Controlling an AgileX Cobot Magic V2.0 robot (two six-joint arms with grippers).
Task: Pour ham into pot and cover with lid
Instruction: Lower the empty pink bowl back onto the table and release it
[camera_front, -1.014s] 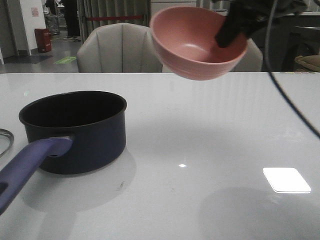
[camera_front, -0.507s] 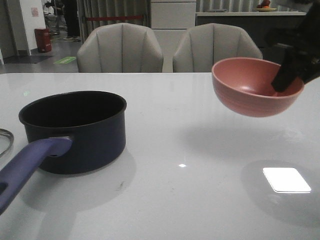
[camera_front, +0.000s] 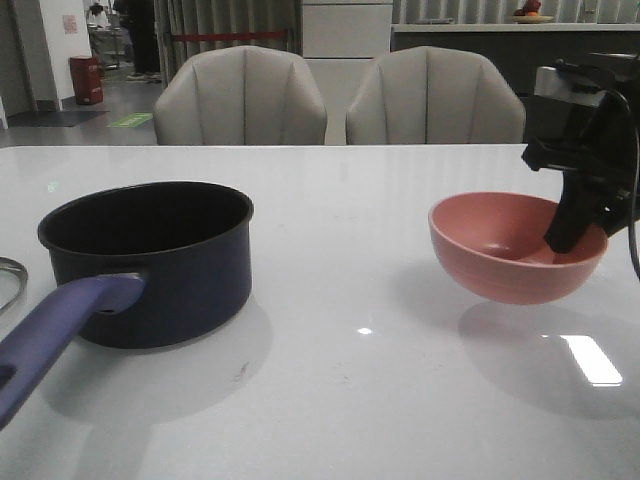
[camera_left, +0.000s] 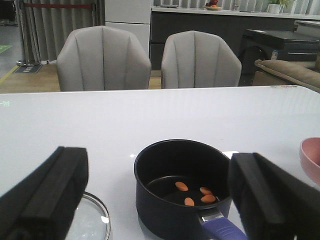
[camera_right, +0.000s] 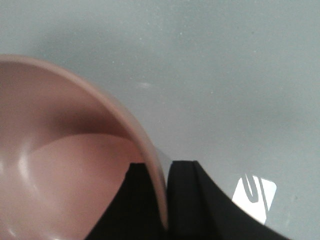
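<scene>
Your right claw (camera_right: 162, 200) pinching the pink bowl (camera_front: 515, 245) rim near the table's (camera_front: 380, 400) right edge, left claw (camera_left: 160, 200) wide, ham (camera_left: 192, 192) in pot (camera_front: 150, 260), lid (camera_left: 92, 222) beside it, chairs (camera_front: 240, 95) behind.

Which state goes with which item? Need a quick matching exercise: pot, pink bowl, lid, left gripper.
Items:
1. pot
2. pink bowl
3. lid
4. left gripper

States:
A. open, holding nothing
B. pinched by the rim in the right gripper
C. flat on the table beside the pot
D. holds the ham

Pairs: 1-D, 2-B, 3-C, 4-A
</scene>
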